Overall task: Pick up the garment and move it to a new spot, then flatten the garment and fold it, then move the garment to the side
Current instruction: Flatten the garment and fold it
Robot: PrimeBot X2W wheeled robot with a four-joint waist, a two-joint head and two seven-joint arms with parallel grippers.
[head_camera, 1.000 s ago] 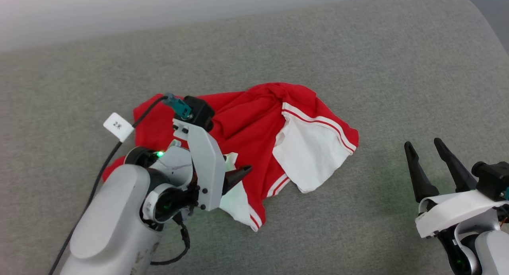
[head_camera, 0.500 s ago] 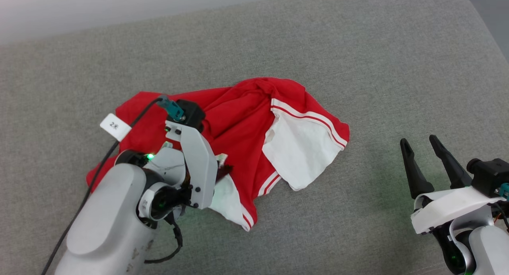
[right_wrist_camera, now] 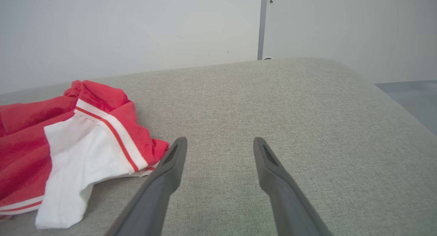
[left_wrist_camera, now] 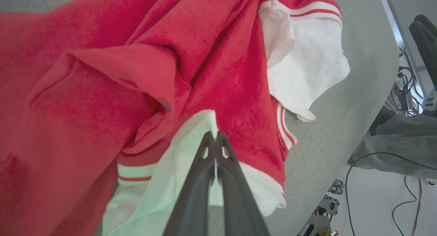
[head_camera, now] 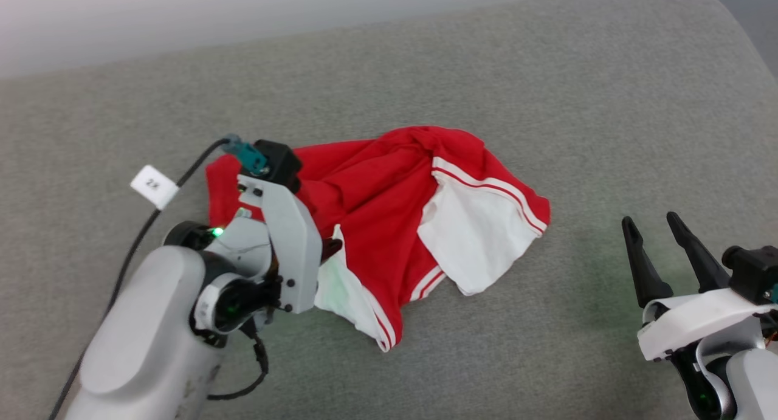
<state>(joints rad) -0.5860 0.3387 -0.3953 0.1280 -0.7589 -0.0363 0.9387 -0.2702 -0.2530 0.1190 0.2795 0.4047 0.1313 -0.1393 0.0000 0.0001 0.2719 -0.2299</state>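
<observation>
Left gripper is pinching a white sleeve edge of the garment, which is lying crumpled, stretching left-to-right toward the open, empty right gripper.

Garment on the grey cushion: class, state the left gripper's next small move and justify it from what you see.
Probably a short pull to the left. The left gripper is shut on a white fold of the garment, which lies crumpled on the grey cushion; the right gripper stands open, apart from it.

Garment on the cushion, left of the right pincer.
</observation>
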